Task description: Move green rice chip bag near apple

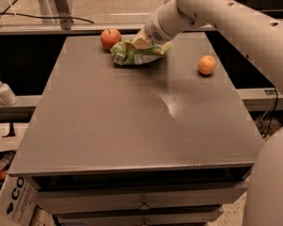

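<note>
The green rice chip bag (pixel 134 54) lies at the far middle of the grey table (pixel 132 121), its left end close to the red-orange apple (pixel 111 38) at the far left. My gripper (pixel 142 42) comes down from the white arm at the upper right and sits on top of the bag, fingers pressed into its crinkled upper side. No gap shows between bag and apple.
A plain orange fruit (pixel 207 64) sits at the far right of the table. A white pump bottle (pixel 3 91) stands on a ledge to the left. A cardboard box (pixel 14 204) is on the floor at the lower left. Drawers run below the table's front edge.
</note>
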Controlling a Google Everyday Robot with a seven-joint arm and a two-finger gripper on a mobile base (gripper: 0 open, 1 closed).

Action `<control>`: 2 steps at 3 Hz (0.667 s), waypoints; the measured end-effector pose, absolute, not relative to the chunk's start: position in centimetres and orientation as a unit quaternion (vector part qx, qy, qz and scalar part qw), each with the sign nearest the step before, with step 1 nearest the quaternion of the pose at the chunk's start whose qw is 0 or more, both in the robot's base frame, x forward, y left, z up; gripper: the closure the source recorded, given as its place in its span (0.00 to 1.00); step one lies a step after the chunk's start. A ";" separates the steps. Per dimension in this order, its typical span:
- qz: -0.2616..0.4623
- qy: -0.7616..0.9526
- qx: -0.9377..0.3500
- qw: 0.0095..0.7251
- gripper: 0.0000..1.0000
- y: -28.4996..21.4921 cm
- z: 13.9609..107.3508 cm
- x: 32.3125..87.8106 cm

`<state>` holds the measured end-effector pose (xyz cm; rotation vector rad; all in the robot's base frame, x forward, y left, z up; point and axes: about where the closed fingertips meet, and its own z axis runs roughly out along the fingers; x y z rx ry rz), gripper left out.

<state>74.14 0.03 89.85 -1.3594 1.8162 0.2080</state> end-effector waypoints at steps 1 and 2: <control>0.088 0.728 -0.540 0.415 0.12 -0.2 89.2 73.4; 0.098 0.729 -0.535 0.416 0.00 -0.2 89.0 72.6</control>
